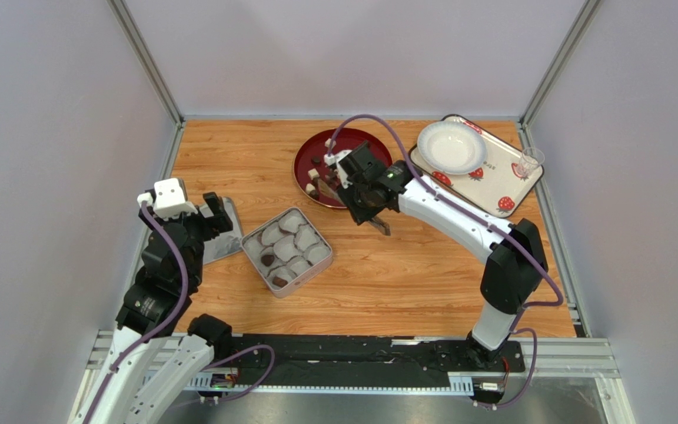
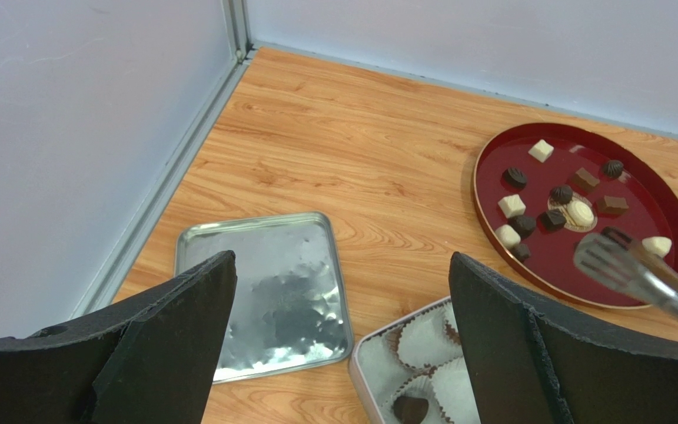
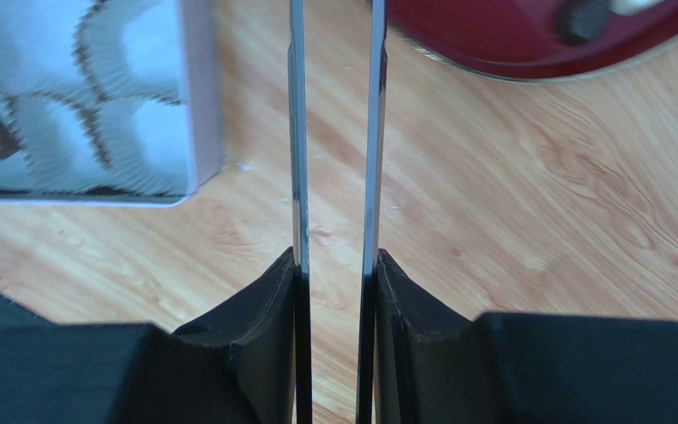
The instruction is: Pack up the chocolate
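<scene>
Chocolate (image 2: 562, 193) is recorded as small dark brown cubes and rounds with a few cream-white cubes, scattered on the red plate (image 2: 643, 190). Two dark pieces are seated in the paper cups of the tin (image 3: 199, 88). Tongs (image 3: 297, 159) are clamped by the right fingers (image 3: 258, 309), tips over the plate. The left fingers (image 2: 183, 327) are spread wide above the lid (image 2: 263, 291).

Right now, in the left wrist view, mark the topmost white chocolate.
The white cube alone at the red plate's upper rim; the other white pieces lie lower.
</scene>
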`<action>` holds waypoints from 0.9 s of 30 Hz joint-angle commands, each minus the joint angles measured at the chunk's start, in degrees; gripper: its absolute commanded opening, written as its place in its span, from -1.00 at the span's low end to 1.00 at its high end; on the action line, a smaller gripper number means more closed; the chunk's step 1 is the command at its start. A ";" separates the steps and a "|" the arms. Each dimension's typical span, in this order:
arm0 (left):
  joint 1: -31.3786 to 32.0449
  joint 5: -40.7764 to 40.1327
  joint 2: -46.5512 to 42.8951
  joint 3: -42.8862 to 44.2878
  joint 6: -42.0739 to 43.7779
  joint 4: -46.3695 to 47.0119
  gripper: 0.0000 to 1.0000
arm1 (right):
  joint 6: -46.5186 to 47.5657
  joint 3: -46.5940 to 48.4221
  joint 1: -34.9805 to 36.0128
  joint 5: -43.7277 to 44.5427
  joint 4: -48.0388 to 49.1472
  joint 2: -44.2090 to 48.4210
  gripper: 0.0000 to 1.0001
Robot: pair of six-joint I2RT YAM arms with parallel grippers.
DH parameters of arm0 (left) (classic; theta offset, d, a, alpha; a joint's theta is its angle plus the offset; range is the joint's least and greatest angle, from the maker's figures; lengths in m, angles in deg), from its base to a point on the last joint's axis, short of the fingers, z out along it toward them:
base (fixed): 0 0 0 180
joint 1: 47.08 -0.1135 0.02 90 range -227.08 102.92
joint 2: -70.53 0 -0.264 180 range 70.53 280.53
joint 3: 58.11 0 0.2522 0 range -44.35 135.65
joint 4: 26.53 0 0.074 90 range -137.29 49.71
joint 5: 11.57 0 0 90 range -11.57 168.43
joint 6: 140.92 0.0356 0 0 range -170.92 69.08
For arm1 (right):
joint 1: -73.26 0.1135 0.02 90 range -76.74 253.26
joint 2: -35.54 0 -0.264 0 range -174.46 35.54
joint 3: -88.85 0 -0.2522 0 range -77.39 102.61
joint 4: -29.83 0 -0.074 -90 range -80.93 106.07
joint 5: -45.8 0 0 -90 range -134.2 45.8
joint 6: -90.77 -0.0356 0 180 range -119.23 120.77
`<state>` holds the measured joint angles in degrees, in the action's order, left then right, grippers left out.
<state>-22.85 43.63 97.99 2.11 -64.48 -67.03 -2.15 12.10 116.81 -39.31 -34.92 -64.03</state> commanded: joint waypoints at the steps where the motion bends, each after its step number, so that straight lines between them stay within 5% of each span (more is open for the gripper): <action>1: -0.41 -0.79 1.01 -0.31 1.17 2.92 0.96 | 2.30 1.82 6.80 -1.72 2.99 1.40 -0.54; 9: -0.41 -0.79 1.72 -0.58 1.35 3.45 0.96 | 4.50 5.95 14.63 -6.01 5.63 -3.96 -0.53; 27: -0.41 -0.53 2.24 -0.67 1.52 3.54 0.96 | 8.10 13.25 18.24 -9.89 6.16 -14.95 -0.52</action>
<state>-22.88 43.45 99.91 1.76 -64.22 -65.72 3.95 21.81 134.32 -48.06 -30.37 -78.10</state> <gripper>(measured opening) 0.981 0.326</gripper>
